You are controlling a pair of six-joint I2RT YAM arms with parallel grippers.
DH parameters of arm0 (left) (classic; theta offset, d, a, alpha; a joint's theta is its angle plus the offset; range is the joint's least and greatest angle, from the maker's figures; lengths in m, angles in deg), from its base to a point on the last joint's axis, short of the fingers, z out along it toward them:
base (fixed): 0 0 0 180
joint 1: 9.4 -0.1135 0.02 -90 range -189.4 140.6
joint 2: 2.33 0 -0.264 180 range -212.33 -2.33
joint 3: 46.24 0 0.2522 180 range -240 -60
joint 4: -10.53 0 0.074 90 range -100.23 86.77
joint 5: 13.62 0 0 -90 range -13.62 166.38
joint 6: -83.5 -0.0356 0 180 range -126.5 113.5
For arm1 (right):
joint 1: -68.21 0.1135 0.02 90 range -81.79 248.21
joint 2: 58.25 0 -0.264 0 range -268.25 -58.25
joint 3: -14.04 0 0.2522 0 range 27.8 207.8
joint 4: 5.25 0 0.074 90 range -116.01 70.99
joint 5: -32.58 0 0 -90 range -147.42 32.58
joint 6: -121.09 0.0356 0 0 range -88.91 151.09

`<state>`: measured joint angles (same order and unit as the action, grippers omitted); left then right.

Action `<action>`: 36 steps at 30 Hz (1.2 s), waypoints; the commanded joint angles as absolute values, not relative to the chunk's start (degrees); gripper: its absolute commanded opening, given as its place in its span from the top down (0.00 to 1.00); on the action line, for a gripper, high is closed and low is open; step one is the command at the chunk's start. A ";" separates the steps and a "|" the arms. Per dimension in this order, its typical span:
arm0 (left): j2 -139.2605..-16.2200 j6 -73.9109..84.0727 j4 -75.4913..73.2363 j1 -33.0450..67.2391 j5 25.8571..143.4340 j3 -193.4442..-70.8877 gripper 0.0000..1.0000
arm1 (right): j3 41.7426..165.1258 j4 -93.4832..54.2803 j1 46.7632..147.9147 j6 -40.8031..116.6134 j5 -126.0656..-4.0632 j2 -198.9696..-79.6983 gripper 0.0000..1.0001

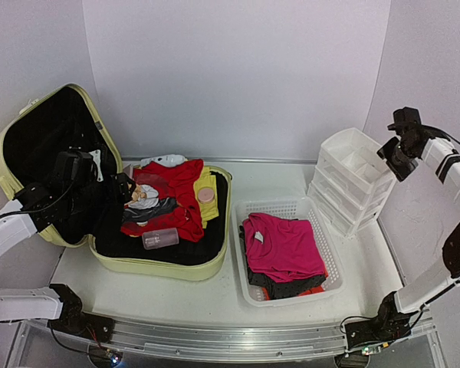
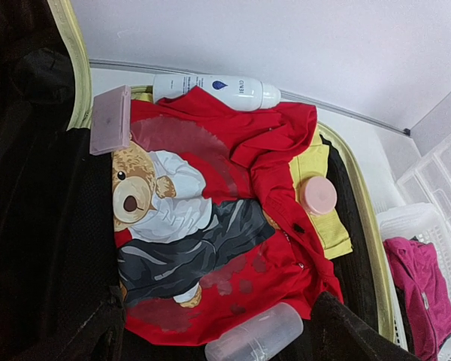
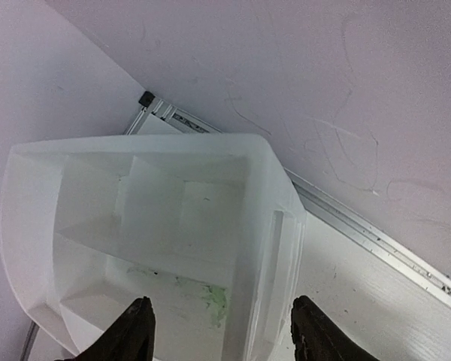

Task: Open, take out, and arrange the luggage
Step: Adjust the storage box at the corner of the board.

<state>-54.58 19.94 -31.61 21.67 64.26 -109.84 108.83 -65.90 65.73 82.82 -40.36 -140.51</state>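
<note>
A pale yellow-green shell and black lining are shown on the luggage (image 1: 169, 268); inside, a red garment (image 2: 270, 188) with a brown teddy bear (image 2: 146, 195) print is seen.

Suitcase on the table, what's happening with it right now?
The luggage lies open, packed with red clothing with a teddy bear print, and bottles. The left gripper hovers open over it, holding nothing. The right gripper hangs open above the white drawer organizer. The basket holds a pink garment.

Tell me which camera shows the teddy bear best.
Left wrist: the teddy bear is large, face and outfit clear. Top external shows the teddy bear small and blurry. Right wrist shows only the drawer unit.
</note>
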 commanded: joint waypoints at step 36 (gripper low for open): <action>-56.66 22.14 -29.02 21.45 66.71 -112.03 0.14 | 132.27 -69.57 103.31 20.12 -25.57 -151.74 0.11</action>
<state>-56.46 21.95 -31.61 21.67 66.28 -109.84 130.17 -70.18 100.46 27.21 -35.32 -150.26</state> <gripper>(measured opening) 0.856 0.887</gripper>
